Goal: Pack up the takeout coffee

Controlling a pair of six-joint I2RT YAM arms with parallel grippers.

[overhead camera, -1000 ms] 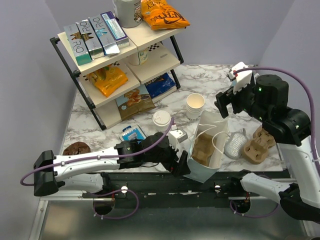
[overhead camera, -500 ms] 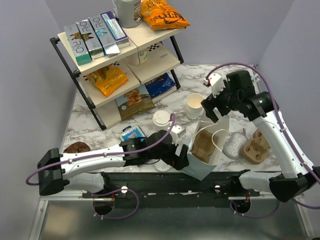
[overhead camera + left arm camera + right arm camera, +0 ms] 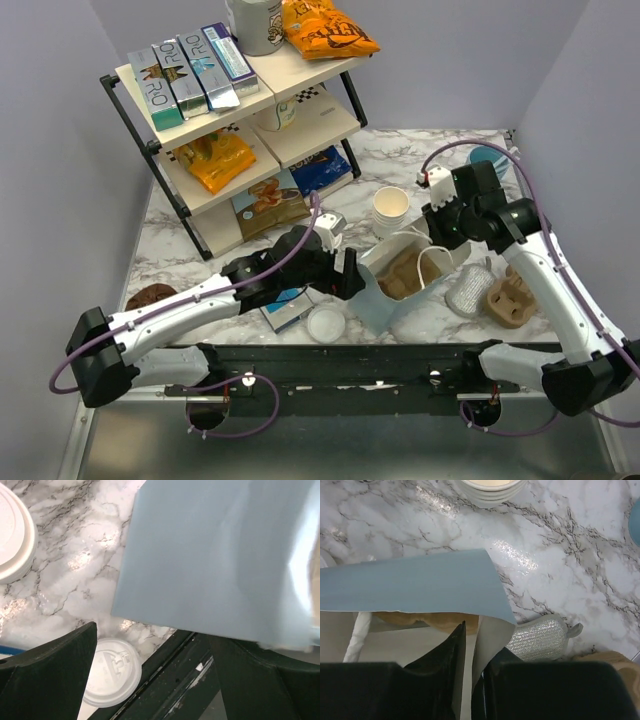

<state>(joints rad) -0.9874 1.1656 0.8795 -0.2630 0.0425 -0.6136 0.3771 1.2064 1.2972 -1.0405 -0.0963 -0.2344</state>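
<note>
The takeout coffee shows only as a round white lid (image 3: 11, 535) at the left edge of the left wrist view; in the top view my left arm covers it. A blue-grey paper bag (image 3: 385, 305) lies tilted open at the table's front, with a brown pulp carrier (image 3: 405, 278) inside. My left gripper (image 3: 352, 280) is open against the bag's left side, its fingers (image 3: 50, 670) wide apart below the bag's wall (image 3: 210, 555). My right gripper (image 3: 437, 235) is shut on the bag's far rim; the paper wall (image 3: 492, 630) runs between its fingers.
A stack of lidless cups (image 3: 390, 210) stands behind the bag. A loose flat lid (image 3: 326, 323) lies by the front rail. A silver mesh pouch (image 3: 467, 290) and pulp carriers (image 3: 512, 295) lie right. A snack shelf (image 3: 240, 110) stands back left, a cookie (image 3: 152, 296) front left.
My right gripper came down on the bag's far rim and closed. My left arm moved back over the coffee, and the bag turned to slant across the table.
</note>
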